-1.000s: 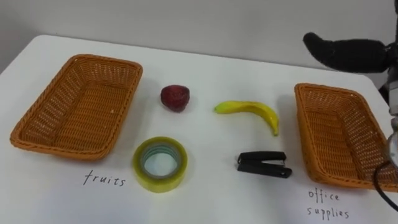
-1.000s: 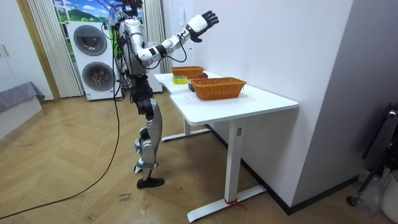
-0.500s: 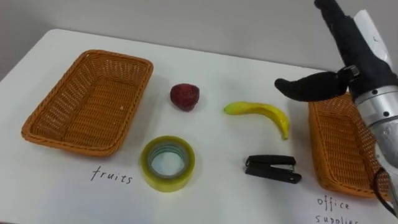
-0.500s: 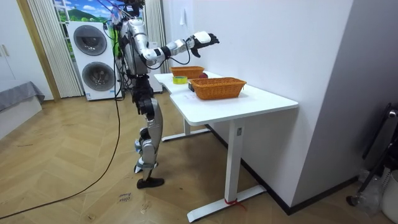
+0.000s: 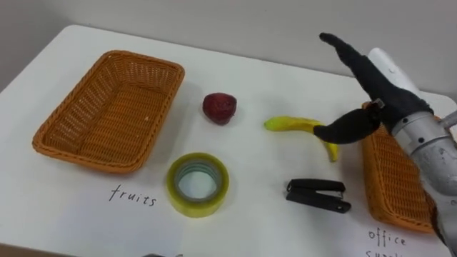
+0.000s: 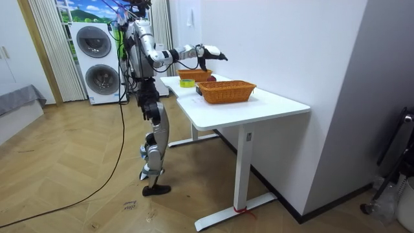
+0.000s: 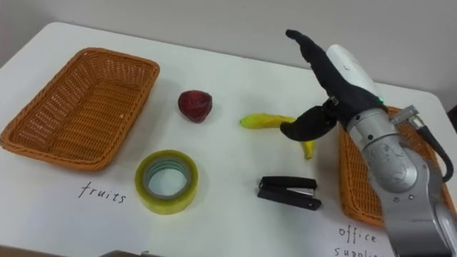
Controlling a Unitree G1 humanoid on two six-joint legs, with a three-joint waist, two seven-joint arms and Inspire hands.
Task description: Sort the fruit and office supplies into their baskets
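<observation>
The right hand (image 5: 380, 87), fingers spread open and holding nothing, hovers over the banana (image 5: 289, 125), right of the red fruit (image 5: 219, 108). Tape (image 5: 198, 184) and stapler (image 5: 318, 195) lie nearer, between the 2 baskets (image 5: 107, 111).

Light was even and diffuse, coming from overhead. The white table (image 5: 257, 86) read bright across the middle of the eye views, with no hard glare. Shadows were soft and short: a thin dark line along the lower edge of the left basket (image 5: 107, 114), and the same under the tape roll (image 5: 203, 208) and the stapler (image 5: 318, 195) at lower centre. The wall (image 5: 214, 21) along the top of the frame was greyer than the table. The room view was brightly and flatly lit. The wood floor (image 6: 77, 162) showed a soft sheen at lower left, shade pooled under the table at centre, and the far right was duller.
</observation>
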